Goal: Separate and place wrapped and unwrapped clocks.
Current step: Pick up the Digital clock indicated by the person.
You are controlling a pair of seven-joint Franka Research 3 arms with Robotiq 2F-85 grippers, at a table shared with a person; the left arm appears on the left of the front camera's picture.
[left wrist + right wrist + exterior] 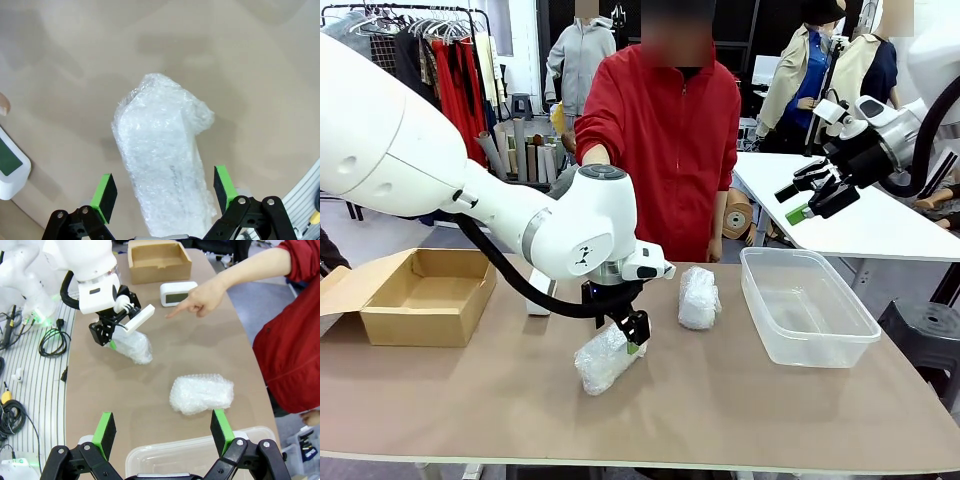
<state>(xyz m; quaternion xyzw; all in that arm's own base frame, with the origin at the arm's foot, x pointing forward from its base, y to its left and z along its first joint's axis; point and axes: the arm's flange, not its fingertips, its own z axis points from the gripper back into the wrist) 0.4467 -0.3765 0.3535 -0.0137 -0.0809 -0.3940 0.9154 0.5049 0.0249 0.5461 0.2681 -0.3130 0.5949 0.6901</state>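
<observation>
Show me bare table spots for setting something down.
Bare: the near strip of the brown table right of the near bubble-wrap bundle, and in front of the brown cardboard box. Crowded: around that bundle, under the left gripper.

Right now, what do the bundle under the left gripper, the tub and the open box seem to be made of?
Bundle: clear bubble wrap, glossy and blistered, over something whitish. Tub: transparent smooth plastic, probably; the table shows through it. Box: brown matte cardboard, judging by its folded flap.

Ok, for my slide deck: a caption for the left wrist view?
Left gripper, jaws open, straddles a bubble-wrapped clock on the tan table.
</observation>
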